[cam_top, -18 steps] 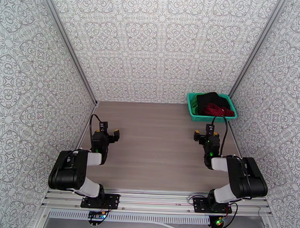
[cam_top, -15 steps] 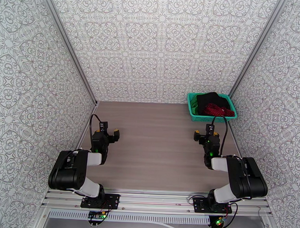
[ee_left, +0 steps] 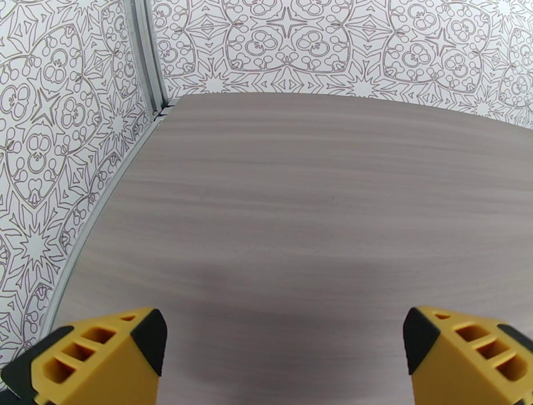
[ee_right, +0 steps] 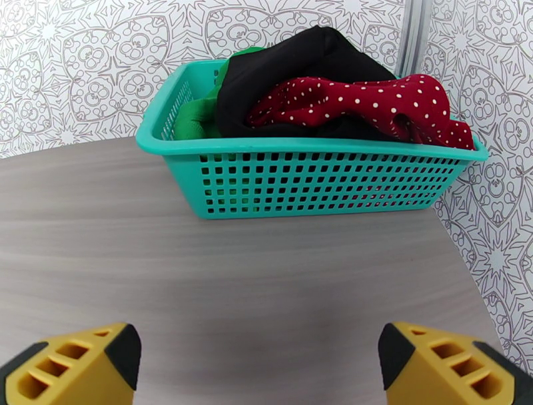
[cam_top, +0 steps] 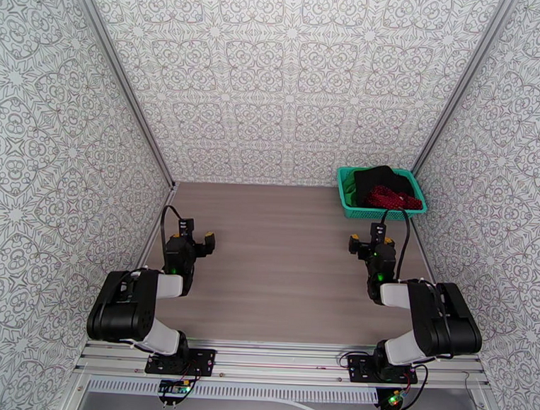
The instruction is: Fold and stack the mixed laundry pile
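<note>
Mixed laundry pile (ee_right: 320, 93) heaped in teal basket (ee_right: 320, 180), left gripper (ee_left: 285, 340) and right gripper (ee_right: 258, 356) spread wide, empty

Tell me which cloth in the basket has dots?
The dark red garment on top; the black garment and the green garment are plain.

black garment (ee_right: 300, 66) 1 | red garment (ee_right: 373, 100) 1 | green garment (ee_right: 193, 116) 1, seemingly, mostly buried | basket (ee_right: 320, 180) 1

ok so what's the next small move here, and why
Probably reach the right gripper forward over the basket to the red garment: that gripper is open and empty, the basket stands just ahead, and the red garment lies on top.
</note>
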